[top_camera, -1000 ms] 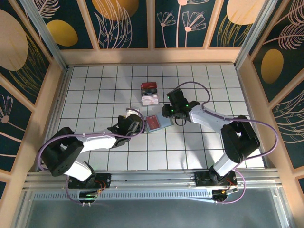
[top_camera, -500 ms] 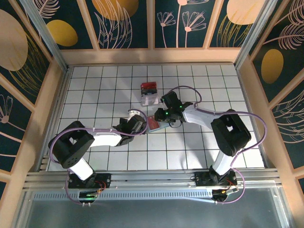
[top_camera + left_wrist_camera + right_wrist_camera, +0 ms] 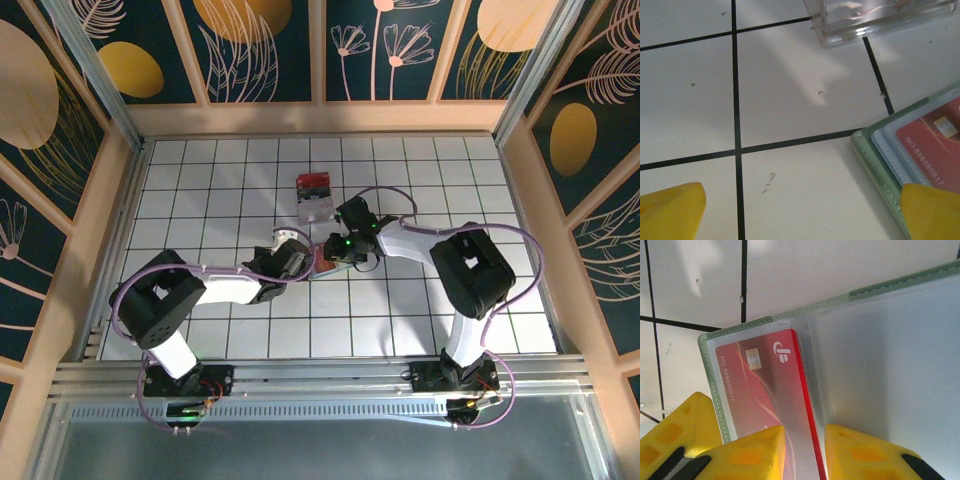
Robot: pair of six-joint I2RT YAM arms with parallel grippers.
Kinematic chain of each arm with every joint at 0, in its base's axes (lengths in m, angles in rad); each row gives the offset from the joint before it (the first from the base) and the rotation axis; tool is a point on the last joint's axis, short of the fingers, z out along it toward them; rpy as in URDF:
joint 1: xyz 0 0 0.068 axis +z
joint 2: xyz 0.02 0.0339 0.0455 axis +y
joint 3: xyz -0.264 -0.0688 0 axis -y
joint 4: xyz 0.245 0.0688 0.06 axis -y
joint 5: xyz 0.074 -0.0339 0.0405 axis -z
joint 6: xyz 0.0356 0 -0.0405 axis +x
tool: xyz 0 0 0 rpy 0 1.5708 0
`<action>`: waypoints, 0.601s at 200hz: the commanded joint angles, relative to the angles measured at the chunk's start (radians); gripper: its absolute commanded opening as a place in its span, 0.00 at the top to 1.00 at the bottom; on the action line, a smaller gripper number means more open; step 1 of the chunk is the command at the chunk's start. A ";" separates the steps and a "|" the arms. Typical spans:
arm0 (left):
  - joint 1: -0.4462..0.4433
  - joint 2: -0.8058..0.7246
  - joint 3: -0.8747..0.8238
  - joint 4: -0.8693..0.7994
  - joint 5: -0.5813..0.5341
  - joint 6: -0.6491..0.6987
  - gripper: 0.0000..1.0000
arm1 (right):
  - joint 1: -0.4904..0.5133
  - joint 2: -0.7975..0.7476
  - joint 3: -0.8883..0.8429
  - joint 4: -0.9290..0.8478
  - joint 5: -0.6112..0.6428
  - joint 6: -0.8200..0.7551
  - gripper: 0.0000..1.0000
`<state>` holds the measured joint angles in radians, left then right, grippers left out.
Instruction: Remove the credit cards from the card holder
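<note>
Right gripper (image 3: 805,440) sits narrowly parted astride one edge of the red card (image 3: 762,385); whether it pinches I cannot tell; best slide it straight out, card holder (image 3: 880,340) pinned flat.

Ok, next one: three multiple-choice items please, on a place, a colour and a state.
1. Where is the red card relative to the open card holder?
A) loose beside it
B) in one of its pockets
C) under it
2. What colour is the card holder's stitched border?
A) black
B) brown
C) pale green
3. How do the left gripper's jaws stand?
A) wide open
B) shut on the card
C) shut on the holder
Answers:
1 B: a clear pocket covers it.
2 C: the green edge shows in both wrist views.
3 A: its fingertips sit far apart.
</note>
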<state>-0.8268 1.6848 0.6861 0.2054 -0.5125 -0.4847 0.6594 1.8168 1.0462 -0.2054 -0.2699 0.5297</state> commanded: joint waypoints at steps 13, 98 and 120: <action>0.000 0.021 0.026 -0.036 -0.032 -0.011 0.01 | 0.000 0.031 0.031 -0.003 -0.013 -0.020 0.72; 0.000 0.050 0.030 -0.054 -0.046 0.011 0.01 | -0.024 -0.001 -0.008 0.096 -0.150 0.000 0.75; -0.001 0.049 0.030 -0.060 -0.057 0.019 0.01 | -0.034 -0.013 -0.026 0.126 -0.185 0.010 0.75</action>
<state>-0.8268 1.7126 0.7002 0.1818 -0.5434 -0.4839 0.6353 1.8317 1.0451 -0.1425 -0.3813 0.5308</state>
